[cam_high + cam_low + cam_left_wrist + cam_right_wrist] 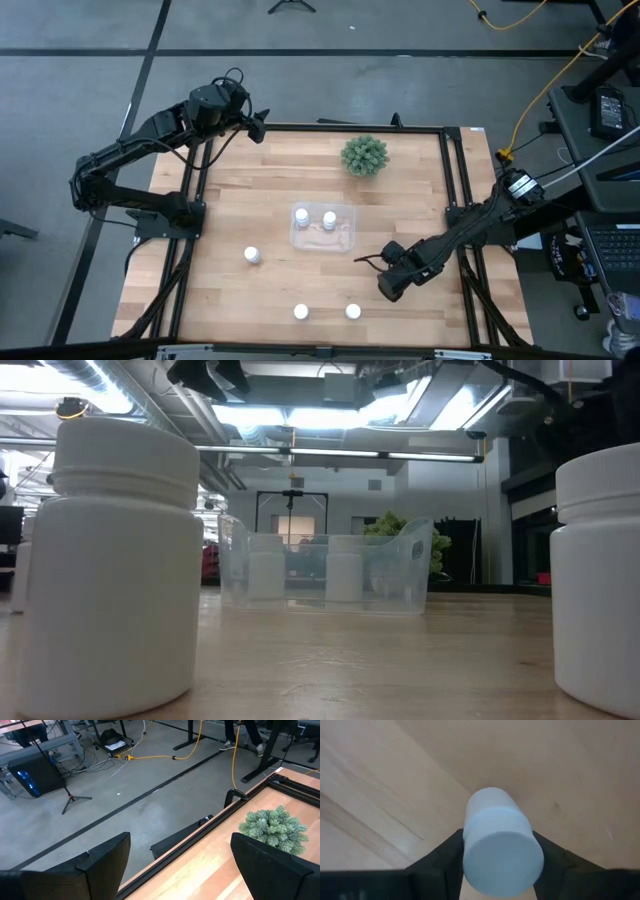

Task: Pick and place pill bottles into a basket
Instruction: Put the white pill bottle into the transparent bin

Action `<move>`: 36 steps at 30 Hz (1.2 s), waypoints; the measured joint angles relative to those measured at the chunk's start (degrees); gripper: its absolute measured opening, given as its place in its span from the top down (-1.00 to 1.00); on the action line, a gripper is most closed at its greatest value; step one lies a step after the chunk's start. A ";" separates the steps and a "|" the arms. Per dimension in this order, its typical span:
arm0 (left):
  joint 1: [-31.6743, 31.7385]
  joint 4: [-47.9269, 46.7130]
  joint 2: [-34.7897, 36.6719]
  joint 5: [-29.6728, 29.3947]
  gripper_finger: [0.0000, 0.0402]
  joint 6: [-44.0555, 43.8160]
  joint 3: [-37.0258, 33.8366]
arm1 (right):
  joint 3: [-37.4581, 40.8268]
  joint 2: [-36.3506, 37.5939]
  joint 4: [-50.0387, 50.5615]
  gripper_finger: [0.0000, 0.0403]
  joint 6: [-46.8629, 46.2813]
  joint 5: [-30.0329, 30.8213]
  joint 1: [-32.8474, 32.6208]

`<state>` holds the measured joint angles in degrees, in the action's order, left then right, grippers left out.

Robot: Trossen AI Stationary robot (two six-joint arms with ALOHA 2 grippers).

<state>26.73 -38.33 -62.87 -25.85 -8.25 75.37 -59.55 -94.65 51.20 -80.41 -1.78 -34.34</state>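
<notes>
The clear basket (322,227) stands mid-table with two white pill bottles (302,214) (329,218) upright in it; it also shows in the low view (325,565). Three more bottles stand on the wood: one on the left (252,255) and two near the front edge (301,312) (353,311). My right gripper (390,284) is low over the table's near right part and shut on a sixth bottle (497,840), which the gripper hides in the high view. My left gripper (260,127) (180,870) is open and empty above the table's far left edge. My right gripper pinches the bottle between its two fingers (442,852), one on each side of the round body just below the cap (470,827). The cap end faces back along the fingers and the base points away, toward the wood. Whether the base rests on the table, I cannot tell.
A green spiky plant (364,155) stands at the table's far middle, well to the right of my left gripper (274,827). A black frame rail (455,190) runs around the table. Bare wood lies between the basket and the two front bottles.
</notes>
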 joint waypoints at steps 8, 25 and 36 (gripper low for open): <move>0.02 -0.02 0.00 0.00 -0.68 0.72 -0.02 | -4.35 0.00 5.95 0.16 6.39 0.08 4.08; 0.00 -0.01 0.00 0.02 -0.68 8.36 0.00 | -14.26 -0.02 11.96 0.16 18.05 8.97 15.07; 0.00 1.47 0.00 -0.09 -0.68 11.06 -0.01 | -17.93 -0.02 11.66 0.16 23.59 12.40 19.04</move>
<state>26.73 -36.86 -62.87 -25.93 2.80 75.36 -77.47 -94.67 62.86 -56.82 10.62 -15.30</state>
